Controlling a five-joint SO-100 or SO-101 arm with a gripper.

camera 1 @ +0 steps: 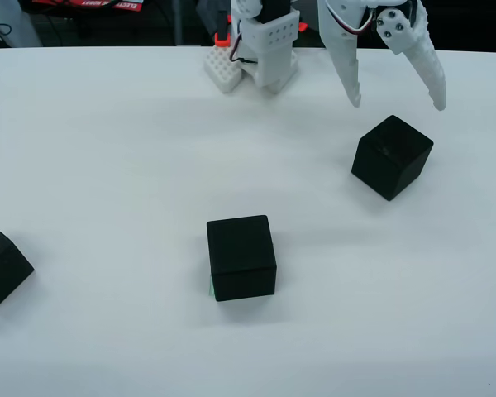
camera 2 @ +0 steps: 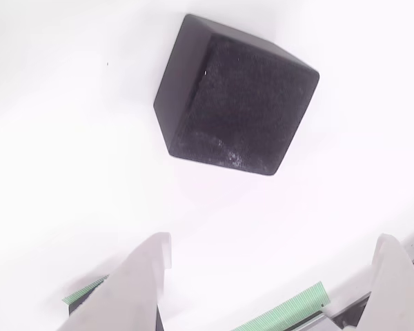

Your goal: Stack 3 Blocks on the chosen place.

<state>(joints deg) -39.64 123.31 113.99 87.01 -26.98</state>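
One black block (camera 1: 241, 257) sits mid-surface over the green patch (camera 1: 211, 287), only a sliver of green showing at its lower left corner. A second block (camera 1: 391, 156) lies toward the right, just below the gripper (camera 1: 398, 104), whose white fingers hang spread apart, empty. A third block (camera 1: 0, 266) rests at the left edge of the white surface (camera 1: 107, 165).

We identify a robotics lab bench: a plain white tabletop (camera 1: 107, 149), the arm's white 3D-printed base (camera 1: 269, 50) with exposed wiring, and dark equipment with red labels (camera 1: 91, 4) behind.
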